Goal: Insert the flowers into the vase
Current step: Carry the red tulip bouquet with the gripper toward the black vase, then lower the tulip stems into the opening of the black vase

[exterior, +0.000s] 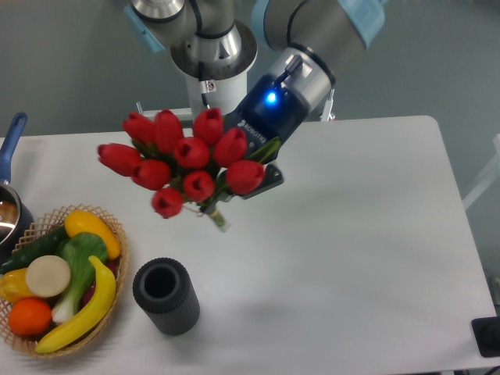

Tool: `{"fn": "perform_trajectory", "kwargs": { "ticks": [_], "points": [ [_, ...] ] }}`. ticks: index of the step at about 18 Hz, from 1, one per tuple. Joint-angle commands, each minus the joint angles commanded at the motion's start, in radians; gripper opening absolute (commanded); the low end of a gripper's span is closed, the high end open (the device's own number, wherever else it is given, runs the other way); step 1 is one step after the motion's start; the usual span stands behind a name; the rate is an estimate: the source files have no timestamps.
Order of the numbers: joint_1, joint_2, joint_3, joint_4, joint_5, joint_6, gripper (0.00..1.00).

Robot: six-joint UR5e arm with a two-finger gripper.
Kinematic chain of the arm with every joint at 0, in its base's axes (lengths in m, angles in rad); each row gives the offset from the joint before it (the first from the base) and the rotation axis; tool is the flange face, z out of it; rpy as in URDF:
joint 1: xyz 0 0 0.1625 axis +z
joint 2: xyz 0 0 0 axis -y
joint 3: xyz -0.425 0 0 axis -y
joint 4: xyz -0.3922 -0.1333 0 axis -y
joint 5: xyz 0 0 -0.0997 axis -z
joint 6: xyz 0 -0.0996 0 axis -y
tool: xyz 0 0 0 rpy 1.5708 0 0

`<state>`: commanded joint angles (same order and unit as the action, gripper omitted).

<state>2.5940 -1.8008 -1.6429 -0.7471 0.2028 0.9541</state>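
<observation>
The flowers (181, 158), a bunch of red tulips with green leaves, hang in the air over the table's left-centre, blooms facing the camera. The tied stems (217, 217) point down toward the table. My gripper (248, 168) is shut on the bunch from the right, its fingers mostly hidden behind the blooms. The vase (165, 295), a dark ribbed cylinder with a round opening, stands upright near the front left edge, below and slightly left of the stem ends. Nothing is in its opening.
A wicker basket (108, 231) of fruit and vegetables sits just left of the vase. A pot with a blue handle (11, 146) is at the far left edge. The robot base (211, 55) stands behind the table.
</observation>
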Motion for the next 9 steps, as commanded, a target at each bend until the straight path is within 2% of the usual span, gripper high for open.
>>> {"fn": "perform_trajectory", "kwargs": {
  "ticks": [9],
  "points": [
    [-0.054, -0.089, 0.080, 0.002, -0.051, 0.008, 0.37]
  ]
}}
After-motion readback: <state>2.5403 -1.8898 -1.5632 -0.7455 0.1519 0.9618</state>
